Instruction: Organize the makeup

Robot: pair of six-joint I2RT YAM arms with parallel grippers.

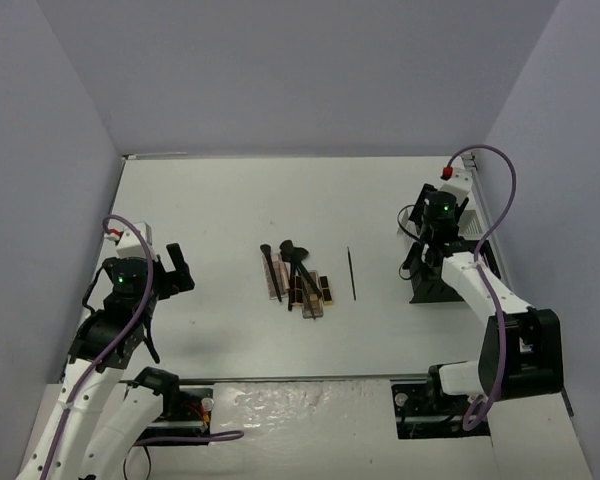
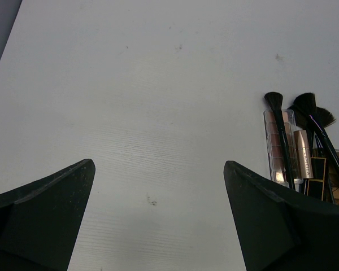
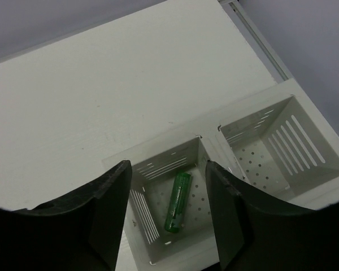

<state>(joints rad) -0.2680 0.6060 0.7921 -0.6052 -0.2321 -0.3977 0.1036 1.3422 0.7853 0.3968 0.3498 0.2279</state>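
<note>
The makeup pile (image 1: 298, 282) lies in the middle of the table: black brushes (image 2: 305, 110) across narrow brown and pink palettes (image 2: 278, 148). One slim brush (image 1: 352, 273) lies alone to the right of the pile. My left gripper (image 2: 158, 164) is open above bare table, left of the pile. My right gripper (image 3: 168, 164) is open over the white organizer (image 3: 209, 132). A green tube (image 3: 178, 202) lies flat in the compartment below it, touching neither finger. No sponges are in view.
A second compartment (image 3: 282, 141) of the organizer sits to the right of the one with the tube. The table's raised right edge (image 3: 260, 39) runs close behind the organizer. Grey walls enclose the table on three sides.
</note>
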